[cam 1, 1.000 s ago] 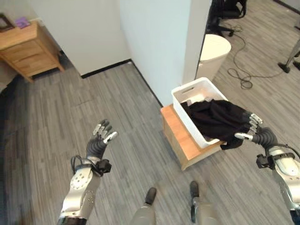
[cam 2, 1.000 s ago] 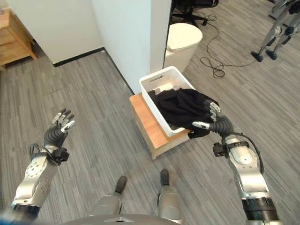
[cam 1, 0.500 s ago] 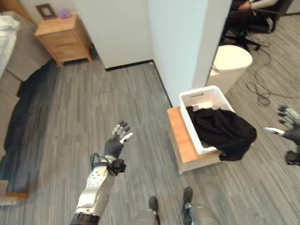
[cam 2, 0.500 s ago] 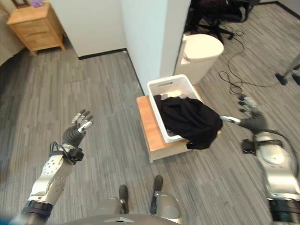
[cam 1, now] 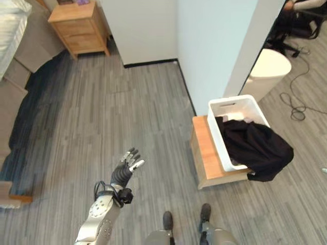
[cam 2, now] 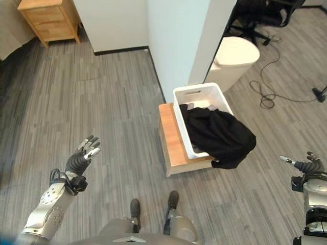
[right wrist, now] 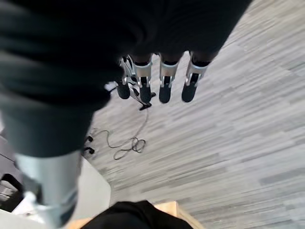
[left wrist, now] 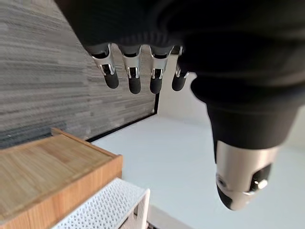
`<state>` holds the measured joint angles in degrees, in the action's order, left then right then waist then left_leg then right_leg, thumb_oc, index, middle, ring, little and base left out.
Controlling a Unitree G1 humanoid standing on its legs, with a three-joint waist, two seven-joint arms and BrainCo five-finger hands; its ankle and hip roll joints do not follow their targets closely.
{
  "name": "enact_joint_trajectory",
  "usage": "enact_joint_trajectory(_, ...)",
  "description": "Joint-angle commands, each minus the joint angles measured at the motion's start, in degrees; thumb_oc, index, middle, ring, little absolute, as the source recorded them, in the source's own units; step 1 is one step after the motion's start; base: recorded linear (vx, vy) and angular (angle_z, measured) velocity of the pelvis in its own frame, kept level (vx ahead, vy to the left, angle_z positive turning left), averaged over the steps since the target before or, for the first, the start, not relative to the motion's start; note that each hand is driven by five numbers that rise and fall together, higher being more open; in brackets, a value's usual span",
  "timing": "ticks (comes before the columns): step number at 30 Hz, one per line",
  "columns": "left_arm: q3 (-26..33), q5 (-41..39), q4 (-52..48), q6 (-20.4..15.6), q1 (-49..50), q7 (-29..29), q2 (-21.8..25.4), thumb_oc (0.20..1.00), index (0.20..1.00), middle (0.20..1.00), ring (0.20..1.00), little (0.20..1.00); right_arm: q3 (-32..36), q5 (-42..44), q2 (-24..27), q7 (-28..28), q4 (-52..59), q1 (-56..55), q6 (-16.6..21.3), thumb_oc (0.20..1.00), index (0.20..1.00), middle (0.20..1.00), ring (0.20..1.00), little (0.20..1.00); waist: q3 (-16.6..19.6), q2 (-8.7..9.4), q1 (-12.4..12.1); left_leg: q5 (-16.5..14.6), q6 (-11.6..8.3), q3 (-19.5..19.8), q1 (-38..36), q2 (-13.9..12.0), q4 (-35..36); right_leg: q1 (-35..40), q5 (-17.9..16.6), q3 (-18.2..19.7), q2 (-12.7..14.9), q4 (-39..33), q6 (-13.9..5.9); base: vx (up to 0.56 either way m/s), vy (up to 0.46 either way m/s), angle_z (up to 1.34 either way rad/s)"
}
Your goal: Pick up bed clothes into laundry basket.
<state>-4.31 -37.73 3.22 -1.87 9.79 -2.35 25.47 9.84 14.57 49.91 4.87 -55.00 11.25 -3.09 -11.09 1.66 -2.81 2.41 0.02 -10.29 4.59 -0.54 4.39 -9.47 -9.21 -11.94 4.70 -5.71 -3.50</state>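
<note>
The black garment (cam 2: 219, 135) is draped over the white laundry basket (cam 2: 190, 96), well apart from the empty, relaxed right hand (cam 2: 305, 165) and left hand (cam 2: 82, 155); the drop is judged done.

One laundry basket (cam 2: 182, 97), one black garment (cam 2: 220, 135), one wooden stand (cam 2: 171, 140), one nightstand (cam 2: 49, 18).

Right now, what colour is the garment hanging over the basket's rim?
Black garment, draped over the white laundry basket; the right eye view shows it best.
</note>
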Motion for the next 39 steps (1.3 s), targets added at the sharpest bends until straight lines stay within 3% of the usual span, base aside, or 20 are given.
enact_joint_trajectory(1,-0.19,-1.10,-3.23,-2.65,-1.62,0.70,2.39,1.000,1.000,1.000,1.000,1.000,-3.85,-2.53,5.19,3.98,-2.73,7.31,2.14,1.000,1.000,1.000,1.000,1.000,-3.71,0.54,-1.81,-0.19,-2.00,4.58,2.12,-1.46,0.61,0.22,3.67,1.26,2.79,0.71,-5.69,-0.07,0.036,0.00)
enact_joint_trajectory(10,-1.08,-0.98,-3.78,-3.79,-1.42,2.07,3.32,1.000,1.000,1.000,1.000,1.000,-8.30,-5.61,7.18,6.71,-8.10,15.00,1.99,1.000,1.000,1.000,1.000,1.000,-7.66,-2.18,-2.21,1.49,-2.51,5.07,7.24,-0.88,0.61,-5.20,2.31,1.43,3.21,0.71,-5.77,-0.05,0.009,0.00)
enact_joint_trajectory(15,-2.68,-1.00,-4.28,-4.24,-2.15,2.49,3.44,1.000,1.000,1.000,1.000,1.000,-13.56,-7.91,10.91,6.85,-12.57,22.09,1.46,1.000,1.000,1.000,1.000,1.000,-9.59,-3.30,-2.25,2.35,-3.02,5.10,10.47,-1.11,0.61,-8.74,1.64,1.74,2.96,0.71,-5.78,-0.03,-0.018,0.00)
enact_joint_trajectory(26,-6.18,-0.94,-4.33,-5.15,-5.91,4.24,2.33,1.000,1.000,1.000,1.000,1.000,-22.25,-8.93,14.12,7.49,-15.27,32.85,2.04,1.000,1.000,1.000,1.000,1.000,-12.80,-2.78,-2.63,3.29,-3.68,4.94,14.39,-1.80,0.61,-13.28,0.40,1.94,2.04,0.71,-5.98,-0.02,-0.013,-0.05)
enact_joint_trajectory(39,-6.52,-1.19,-6.54,-6.77,-11.62,6.65,1.98,1.000,1.000,1.000,1.000,1.000,-30.14,-8.92,7.53,7.02,-14.51,40.38,3.37,1.000,1.000,1.000,1.000,1.000,-16.50,-3.67,-3.45,4.48,-3.81,5.85,19.10,-1.27,0.61,-17.83,-1.13,2.13,2.13,0.71,-6.02,-0.02,-0.001,0.02)
